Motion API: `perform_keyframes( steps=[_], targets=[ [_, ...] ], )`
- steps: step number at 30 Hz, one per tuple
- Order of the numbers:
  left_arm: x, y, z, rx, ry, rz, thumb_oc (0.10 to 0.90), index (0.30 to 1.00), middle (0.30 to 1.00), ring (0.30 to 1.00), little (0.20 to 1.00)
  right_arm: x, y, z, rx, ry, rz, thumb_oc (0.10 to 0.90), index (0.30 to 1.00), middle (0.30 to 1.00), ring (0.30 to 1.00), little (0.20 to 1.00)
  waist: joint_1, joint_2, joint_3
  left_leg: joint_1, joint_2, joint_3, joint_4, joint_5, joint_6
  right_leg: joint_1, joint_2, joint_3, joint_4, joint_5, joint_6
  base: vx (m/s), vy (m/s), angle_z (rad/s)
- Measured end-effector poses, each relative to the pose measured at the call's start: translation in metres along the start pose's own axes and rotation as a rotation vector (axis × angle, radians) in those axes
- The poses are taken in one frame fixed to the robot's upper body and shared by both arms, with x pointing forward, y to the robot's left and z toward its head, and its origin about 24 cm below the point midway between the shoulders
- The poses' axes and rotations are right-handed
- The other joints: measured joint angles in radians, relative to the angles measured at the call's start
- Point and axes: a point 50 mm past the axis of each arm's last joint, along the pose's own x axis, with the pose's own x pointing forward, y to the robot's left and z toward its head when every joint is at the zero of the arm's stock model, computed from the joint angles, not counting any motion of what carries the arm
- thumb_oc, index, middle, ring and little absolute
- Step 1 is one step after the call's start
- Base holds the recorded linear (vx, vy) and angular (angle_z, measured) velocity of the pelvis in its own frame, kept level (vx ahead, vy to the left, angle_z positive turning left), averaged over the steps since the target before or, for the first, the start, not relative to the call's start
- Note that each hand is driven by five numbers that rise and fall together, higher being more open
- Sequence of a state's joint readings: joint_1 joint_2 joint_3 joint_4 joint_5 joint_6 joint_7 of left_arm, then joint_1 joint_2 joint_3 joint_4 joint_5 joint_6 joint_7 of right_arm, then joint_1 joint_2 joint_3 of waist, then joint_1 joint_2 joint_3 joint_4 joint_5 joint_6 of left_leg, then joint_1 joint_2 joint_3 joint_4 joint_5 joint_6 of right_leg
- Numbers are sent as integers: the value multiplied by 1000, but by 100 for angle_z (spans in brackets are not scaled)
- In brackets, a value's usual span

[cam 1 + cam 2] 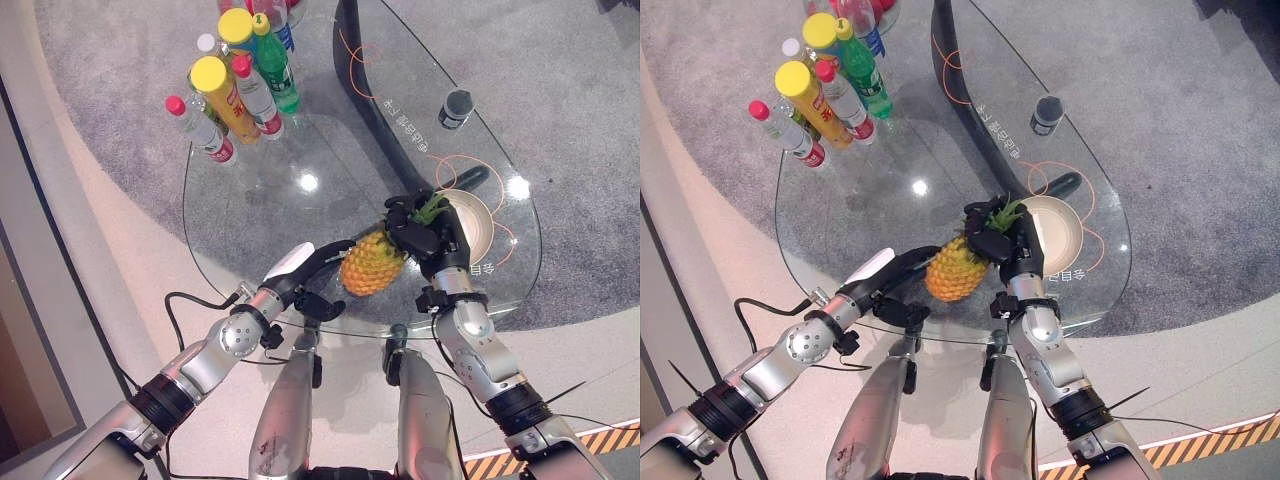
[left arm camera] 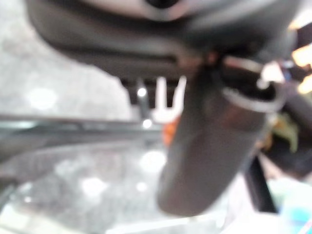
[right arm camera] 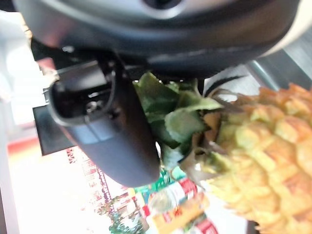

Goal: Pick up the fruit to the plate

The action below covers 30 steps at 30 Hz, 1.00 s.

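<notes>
A yellow pineapple [image 1: 370, 262] is held tilted above the glass table [image 1: 250, 200], its green crown [image 3: 180, 117] pointing toward a small cream plate [image 1: 482, 225]. My right hand [image 1: 428, 232] is curled round the crown, over the plate's near-left edge; in the right wrist view its thumb [image 3: 107, 131] presses beside the leaves. From the left, my left hand [image 1: 318, 268] lies against the fruit's body with its fingers stretched out and the black thumb [image 1: 290, 262] held apart. The plate [image 1: 1060, 235] holds nothing that I can see.
Several bottles and yellow-capped cans [image 1: 235, 80] stand at the table's far left. Far right on the glass is a small dark cup [image 1: 455, 108]. A thin orange cable [image 1: 460, 165] loops near the plate. The table's near edge runs just under both wrists.
</notes>
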State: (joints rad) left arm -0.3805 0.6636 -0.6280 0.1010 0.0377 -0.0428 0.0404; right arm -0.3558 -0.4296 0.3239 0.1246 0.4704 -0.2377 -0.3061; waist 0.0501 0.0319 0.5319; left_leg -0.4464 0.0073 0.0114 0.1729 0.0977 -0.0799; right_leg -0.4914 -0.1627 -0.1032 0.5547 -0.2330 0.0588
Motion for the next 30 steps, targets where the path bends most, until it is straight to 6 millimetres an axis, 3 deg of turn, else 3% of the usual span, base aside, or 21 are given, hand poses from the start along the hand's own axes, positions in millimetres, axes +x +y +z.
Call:
perform_keyframes(
  steps=[18,30],
  targets=[
    [-5,-6,-10,2,70,50,800,900,900,900,900,5,-7,32,-373,-178,-42,100,300,300,300,200,-4,0,0,5,1,1,0,-2,3,6,2,2,-6,0,0,0,-2,0],
    [-13,-12,-35,-9,193,84,800,900,900,900,900,13,-19,55,-563,-367,-259,100,300,300,300,200,-1,8,5,-70,2,5,8,-1,5,-73,2,6,9,2,1,-5,-12,0]
  ],
)
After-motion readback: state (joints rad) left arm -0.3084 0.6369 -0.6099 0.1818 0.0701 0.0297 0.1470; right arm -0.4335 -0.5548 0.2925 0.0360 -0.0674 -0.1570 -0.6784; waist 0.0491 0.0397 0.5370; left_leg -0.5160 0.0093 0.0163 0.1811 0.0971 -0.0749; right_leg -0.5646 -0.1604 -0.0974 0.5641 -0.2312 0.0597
